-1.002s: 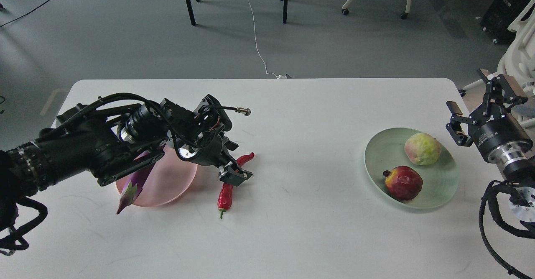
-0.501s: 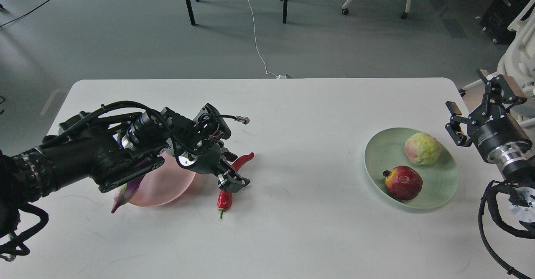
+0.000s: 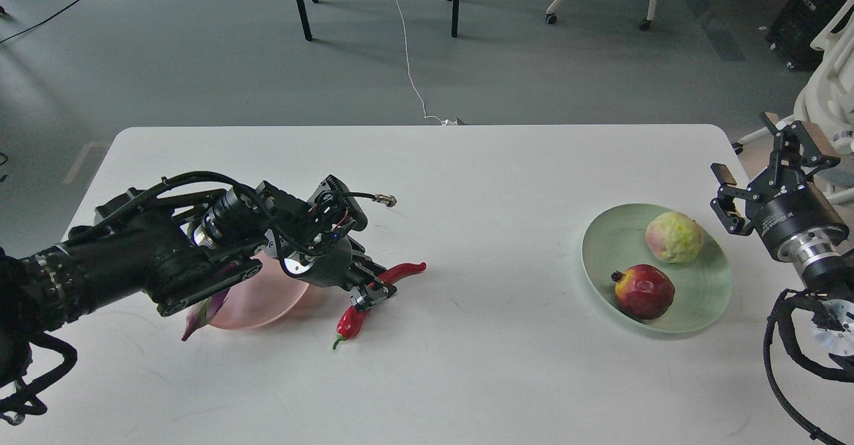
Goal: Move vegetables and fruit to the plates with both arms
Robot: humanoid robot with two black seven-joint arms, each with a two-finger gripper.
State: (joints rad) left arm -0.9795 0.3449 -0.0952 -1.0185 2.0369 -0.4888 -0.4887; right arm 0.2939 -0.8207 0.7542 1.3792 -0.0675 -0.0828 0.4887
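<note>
My left gripper (image 3: 371,289) is low on the table, its fingers closed around the middle of the red chili pepper (image 3: 352,320), which lies slanted just right of the pink plate (image 3: 267,298). The purple eggplant (image 3: 198,316) rests on the plate's left edge, mostly hidden under my left arm. At the right, the pale green plate (image 3: 600,248) holds the pomegranate (image 3: 644,291) and the green-yellow fruit (image 3: 674,237). My right gripper (image 3: 767,158) is open and empty, raised beyond the green plate's right side.
The white table (image 3: 467,185) ends close behind my right gripper at its far right corner. Chair and table legs (image 3: 300,1) and a white cable (image 3: 407,51) are on the floor beyond the far edge.
My left gripper dropped onto the chili and closed on it. The chili turned, its tip swinging right and its stem end left. The right arm stayed still.
</note>
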